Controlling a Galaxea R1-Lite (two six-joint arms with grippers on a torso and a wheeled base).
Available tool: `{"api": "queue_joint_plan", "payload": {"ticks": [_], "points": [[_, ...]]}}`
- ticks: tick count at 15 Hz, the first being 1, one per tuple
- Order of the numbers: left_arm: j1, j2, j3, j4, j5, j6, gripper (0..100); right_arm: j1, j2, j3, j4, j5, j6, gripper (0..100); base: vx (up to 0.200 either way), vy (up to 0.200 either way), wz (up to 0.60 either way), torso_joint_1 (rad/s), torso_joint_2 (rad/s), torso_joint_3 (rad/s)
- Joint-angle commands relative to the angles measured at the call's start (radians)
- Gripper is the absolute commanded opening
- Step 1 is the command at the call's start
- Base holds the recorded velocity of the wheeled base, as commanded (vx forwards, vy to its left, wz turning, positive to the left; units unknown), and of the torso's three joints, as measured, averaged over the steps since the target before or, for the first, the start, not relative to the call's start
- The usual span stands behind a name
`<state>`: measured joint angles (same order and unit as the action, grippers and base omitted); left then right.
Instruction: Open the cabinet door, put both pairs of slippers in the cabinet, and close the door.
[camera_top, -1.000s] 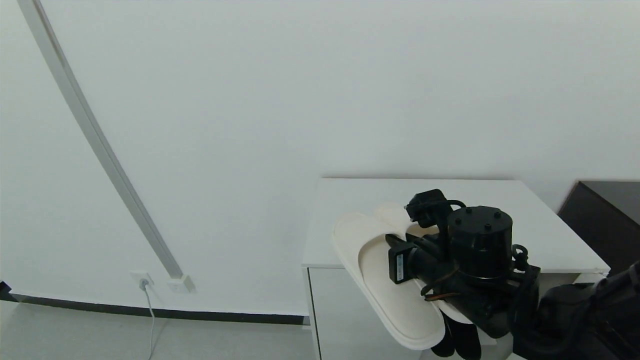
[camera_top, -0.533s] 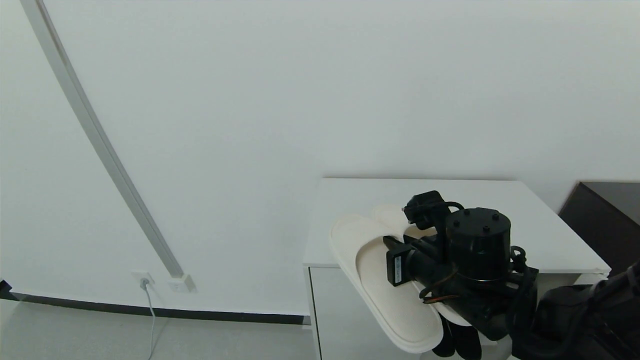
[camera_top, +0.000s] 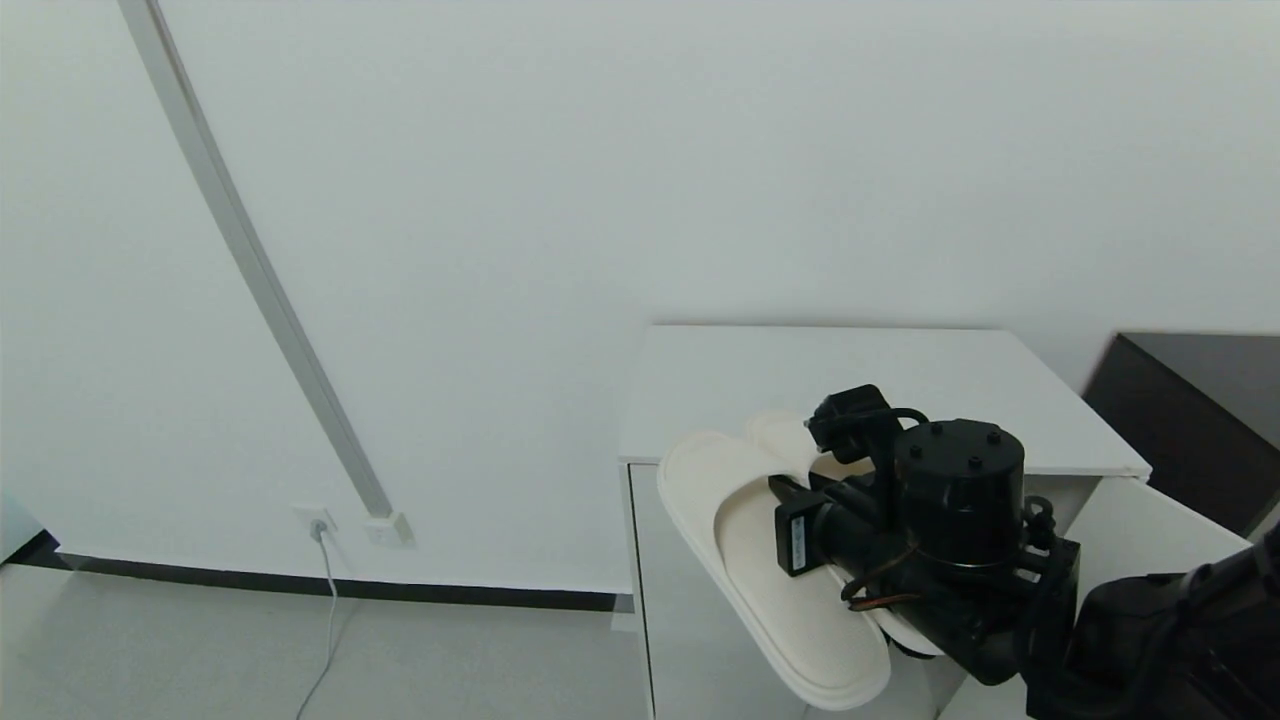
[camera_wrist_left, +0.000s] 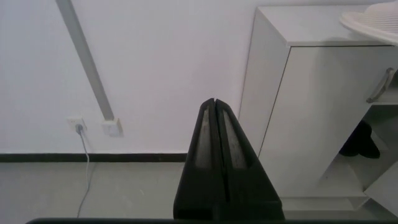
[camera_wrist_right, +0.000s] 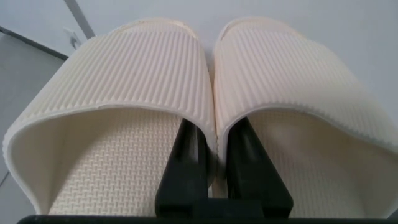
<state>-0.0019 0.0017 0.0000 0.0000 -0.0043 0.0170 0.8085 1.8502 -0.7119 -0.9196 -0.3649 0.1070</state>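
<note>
A white cabinet (camera_top: 850, 380) stands against the bare wall, its top's back edge at the wall and a dark piece of furniture (camera_top: 1190, 400) just beyond its right side. To its left, a grey strip (camera_top: 250, 260) slants down the wall to a socket (camera_top: 318, 520) with a cord dropping to the floor. The cabinet's left-hand front panel (camera_wrist_left: 329, 112) is closed, with its handle (camera_wrist_left: 380, 85) near the inner edge. The right-hand door (camera_top: 1150, 530) stands swung outward, and the opening is uncovered. On a low shelf inside, black slippers (camera_wrist_left: 360, 140) sit toward the back. The right gripper (camera_wrist_right: 214, 143) holds the cream slippers (camera_top: 780, 570) in the air before the cabinet's front. One finger is inside each shoe, and the fingers pinch the two adjoining side walls together. The toes point up and away, overlapping the front edge of the cabinet top near its left corner. The heels hang low in front of the closed panel. The right arm's wrist lies between the slippers and the open side. The left gripper (camera_wrist_left: 214, 109) has its fingers pressed together with nothing between them. It is held low, left of the cabinet's left front corner and well apart from it. Open floor lies to the left and in front.
</note>
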Motion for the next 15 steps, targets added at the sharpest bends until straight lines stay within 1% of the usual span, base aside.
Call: {"api": "queue_joint_plan", "payload": {"ticks": [1,15], "points": [[-0.001,0.000,0.000,0.000,0.000,0.000,0,0.000,0.003,0.005,-0.007,0.000,-0.001,0,-0.200,0.000,0.00,-0.002,0.00,0.002],[-0.001,0.000,0.000,0.000,0.001,-0.002,0,0.008,0.006,0.012,-0.012,0.000,-0.003,0,0.000,0.000,0.00,0.000,0.00,0.000]]}}
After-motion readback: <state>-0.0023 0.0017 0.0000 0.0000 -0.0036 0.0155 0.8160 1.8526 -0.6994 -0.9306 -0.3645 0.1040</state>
